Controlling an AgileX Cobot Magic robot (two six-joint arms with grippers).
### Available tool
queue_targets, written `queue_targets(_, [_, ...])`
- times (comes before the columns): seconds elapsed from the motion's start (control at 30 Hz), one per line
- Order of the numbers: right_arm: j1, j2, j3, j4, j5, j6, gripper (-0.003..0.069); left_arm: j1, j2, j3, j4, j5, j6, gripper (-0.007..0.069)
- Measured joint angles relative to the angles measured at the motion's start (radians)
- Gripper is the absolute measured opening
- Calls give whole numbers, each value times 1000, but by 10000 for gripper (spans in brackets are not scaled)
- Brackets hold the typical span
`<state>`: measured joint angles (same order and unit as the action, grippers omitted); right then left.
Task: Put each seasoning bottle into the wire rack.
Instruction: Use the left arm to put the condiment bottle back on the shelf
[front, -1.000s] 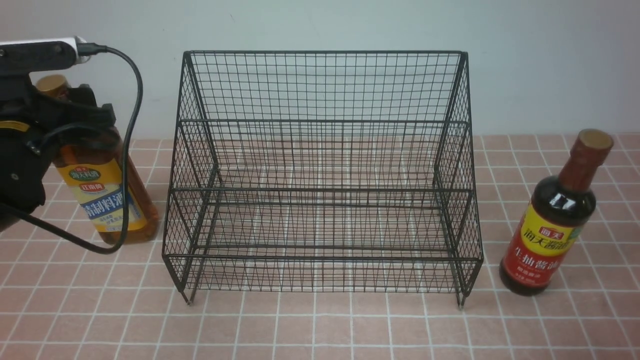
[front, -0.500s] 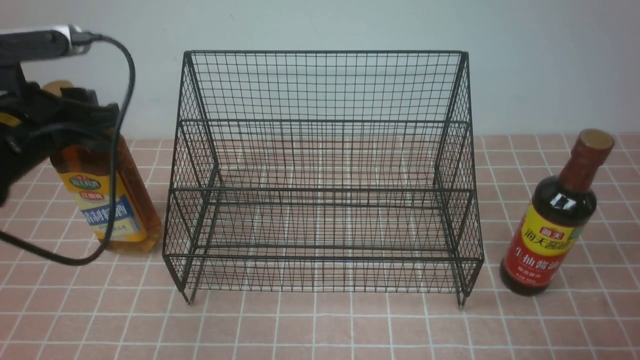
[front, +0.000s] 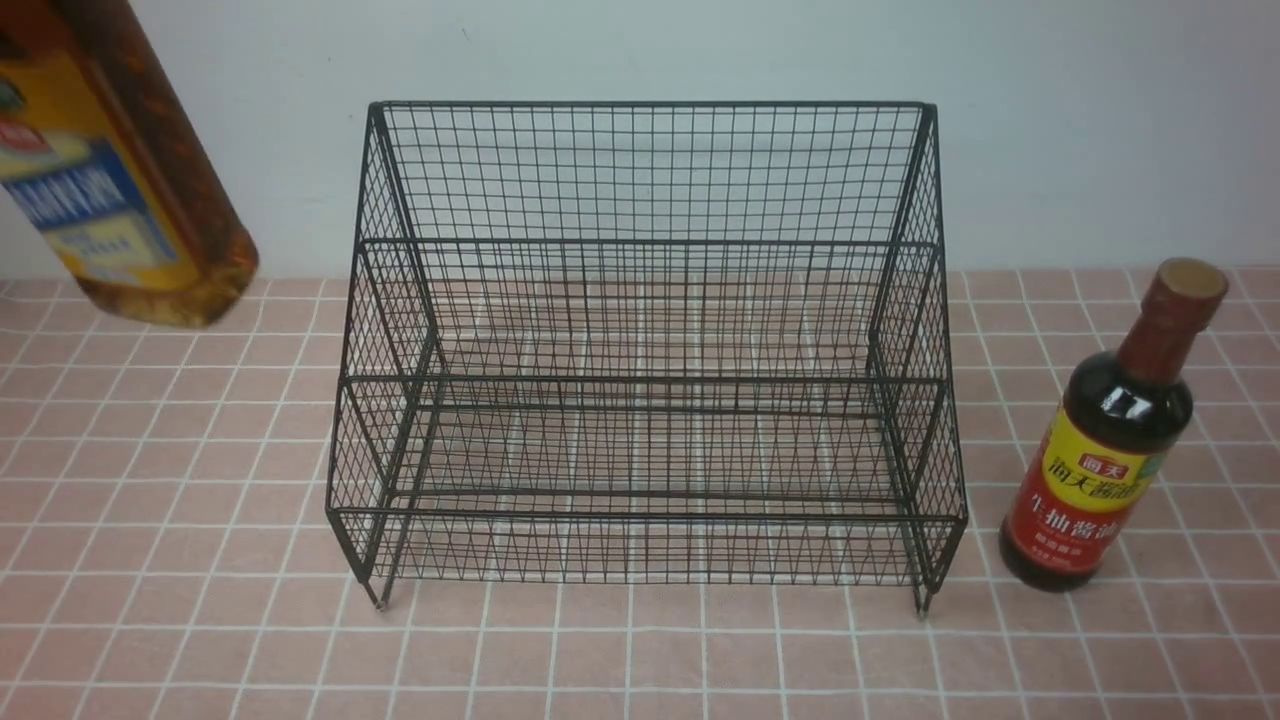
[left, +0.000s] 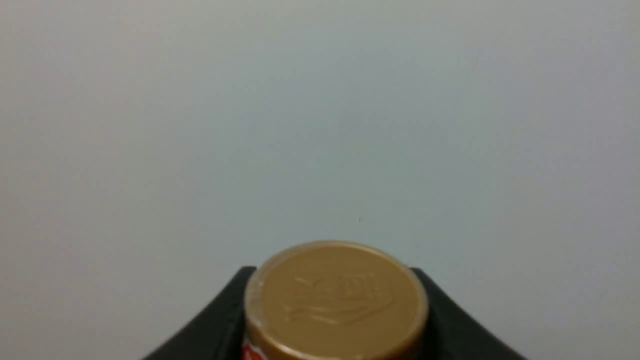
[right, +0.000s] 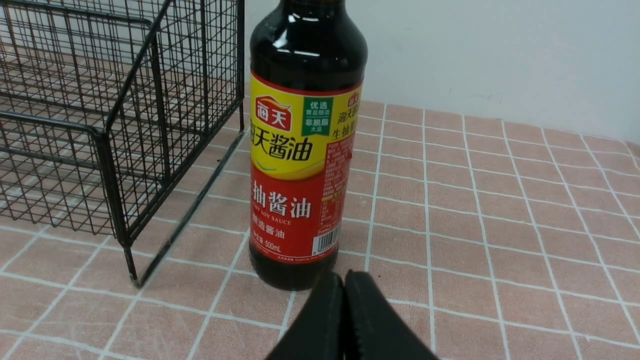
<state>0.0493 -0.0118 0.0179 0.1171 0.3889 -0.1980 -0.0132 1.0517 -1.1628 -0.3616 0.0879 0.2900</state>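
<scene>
The clear seasoning bottle of amber liquid (front: 110, 190) hangs tilted in the air at the far left, above the table and left of the wire rack (front: 650, 103). Its top runs out of the front view. In the left wrist view its tan cap (left: 335, 300) sits between the two black fingers of my left gripper (left: 332, 272), which is shut on the bottle's top. The dark seasoning bottle (front: 1100, 450) stands upright on the table right of the rack. My right gripper (right: 344, 276) is shut and empty, low over the table just in front of that dark bottle (right: 300, 150).
The black rack stands in the middle of the pink tiled table (front: 200, 620) on short feet, with both tiers bare. Its side and foot (right: 107, 135) show beside the dark bottle. A pale wall (front: 1100, 120) rises right behind the rack.
The amber bottle has left the table and risen up and to the left in my left gripper. The left arm has gone out of the front view. The dark bottle and rack have not moved.
</scene>
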Motion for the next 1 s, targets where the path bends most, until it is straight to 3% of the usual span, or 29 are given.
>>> queue_targets(0.17, [0,0,0,0,0,0,-14,-3,-5,-19,-73,56,-2,307])
queue_targets(0.33, [0,0,0,0,0,0,-14,-67,4,-17,-161,83,9,307])
queue_targets(0.6, [0,0,0,0,0,7,-14,-251,98,-17,-205,-11,18,307])
queue_targets(1.0, [0,0,0,0,0,11,-14,-297,270,-17,-212,-156,28,307])
